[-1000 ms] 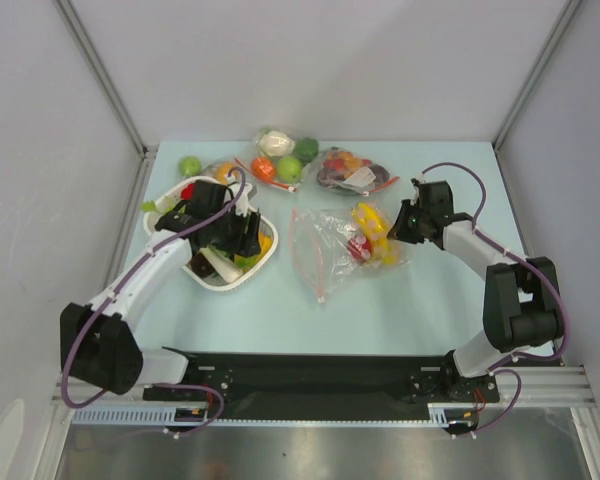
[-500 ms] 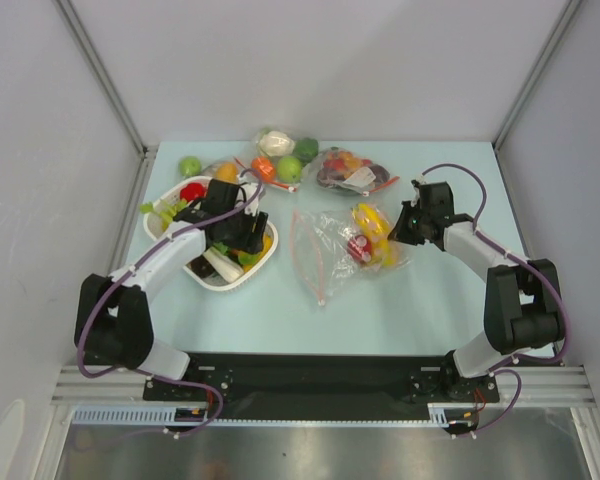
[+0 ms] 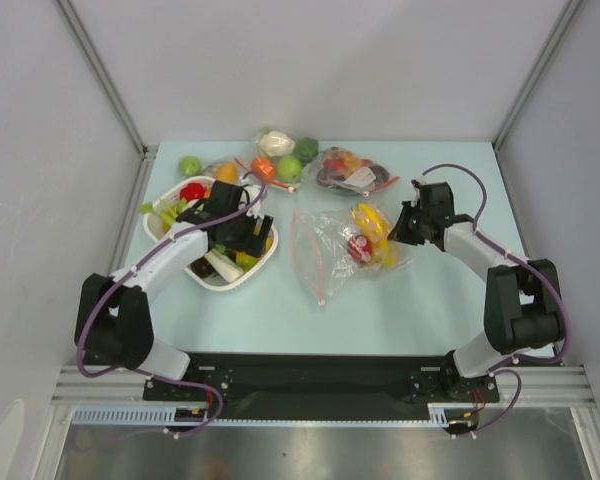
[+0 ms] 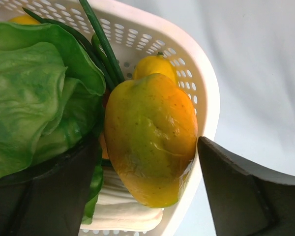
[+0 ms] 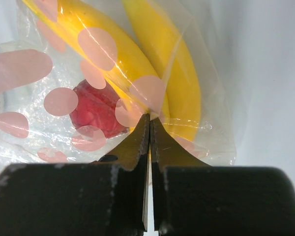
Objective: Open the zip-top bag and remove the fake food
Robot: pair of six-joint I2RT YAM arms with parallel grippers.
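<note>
The clear zip-top bag (image 3: 325,250) lies mid-table, its pinkish-red zip strip towards the left. A yellow banana bunch (image 3: 372,225) and a small red piece (image 3: 358,248) are inside it. My right gripper (image 3: 404,226) is shut on the bag's right edge; in the right wrist view the fingertips (image 5: 150,120) pinch the plastic (image 5: 64,101) beside the banana (image 5: 179,73) and the red piece (image 5: 96,110). My left gripper (image 3: 246,236) is open over the white basket (image 3: 264,262). An orange-yellow fruit (image 4: 152,132) and the green lettuce (image 4: 29,98) lie in the basket (image 4: 206,98); one finger (image 4: 246,191) is outside the rim.
At the back lie a bag with cauliflower and green fruit (image 3: 280,155), a bag with dark purple items (image 3: 352,172), a loose green fruit (image 3: 189,165) and an orange one (image 3: 226,171). A red pepper (image 3: 192,191) sits in the basket. Frame posts and walls close in both sides.
My left gripper has shifted a little to the right and lower over the basket, and that arm's elbow has swung. The right arm and the bag have not moved.
</note>
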